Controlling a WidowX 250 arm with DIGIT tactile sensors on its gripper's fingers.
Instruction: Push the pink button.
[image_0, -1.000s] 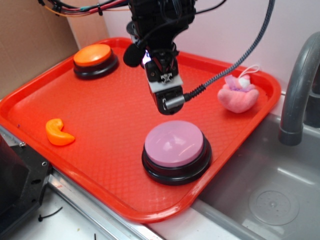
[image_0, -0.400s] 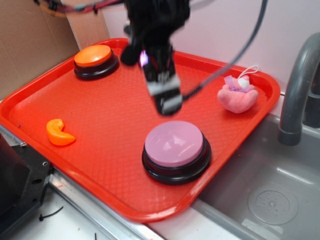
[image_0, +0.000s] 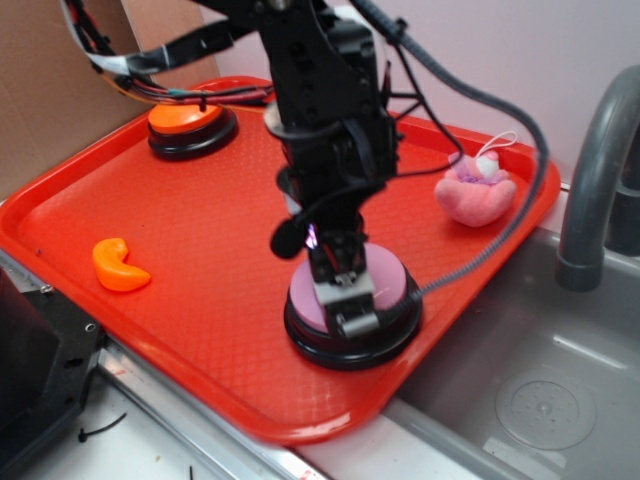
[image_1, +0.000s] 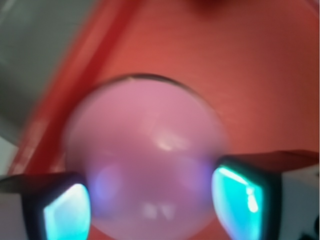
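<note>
So the pink button (image_0: 385, 280) sits near the front edge of the red tray (image_0: 200, 250), on the corner closest to the sink (image_0: 540, 390). The gripper (image_0: 350, 312) is right on top of its dome, and in the blurry wrist view the jaws are spread apart over it, pinching nothing.

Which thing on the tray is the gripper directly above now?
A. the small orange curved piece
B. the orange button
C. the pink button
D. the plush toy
C: in the exterior view the gripper is over the pink button, and the wrist view shows the pink dome between the two fingers.
</note>
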